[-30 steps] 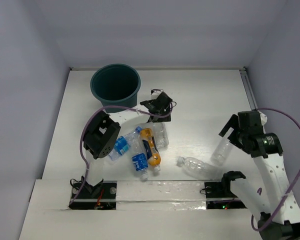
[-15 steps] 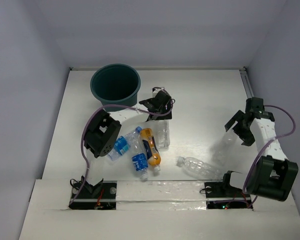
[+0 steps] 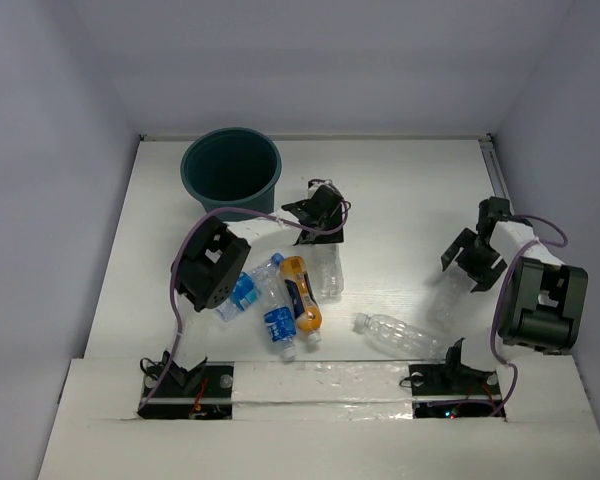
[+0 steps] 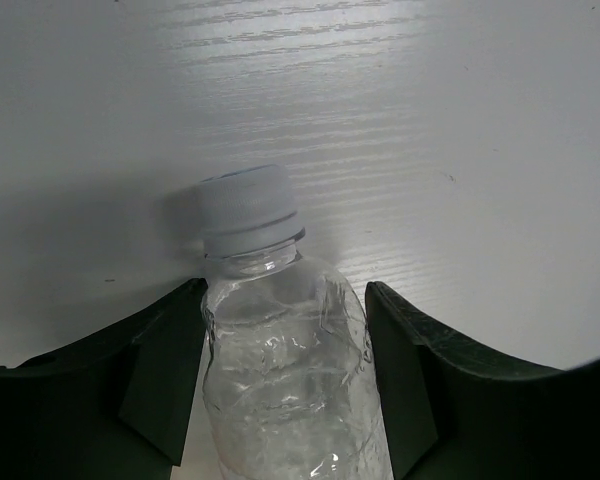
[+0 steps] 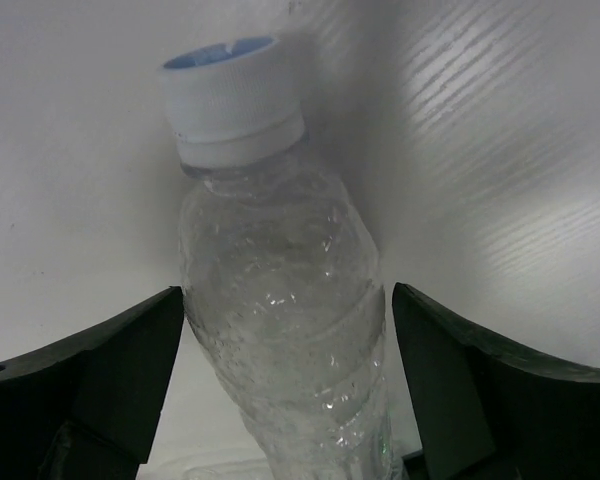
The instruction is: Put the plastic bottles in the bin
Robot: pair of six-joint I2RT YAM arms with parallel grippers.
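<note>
White tabletop (image 3: 400, 190), clear bottle (image 4: 280, 350) in left pincer (image 4: 285, 290)

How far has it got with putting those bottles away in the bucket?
Barely begun: nothing shows inside the bin. In hand: the left gripper brackets one clear bottle, grip unclear; the right gripper stands open around another clear bottle. Left to do: those two, plus the orange bottle, two blue-labelled bottles and a third clear bottle, all on the table.

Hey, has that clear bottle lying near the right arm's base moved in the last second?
No. The bottle lies in the same spot, just beyond the right base, with its cap toward the orange bottle as before.
</note>
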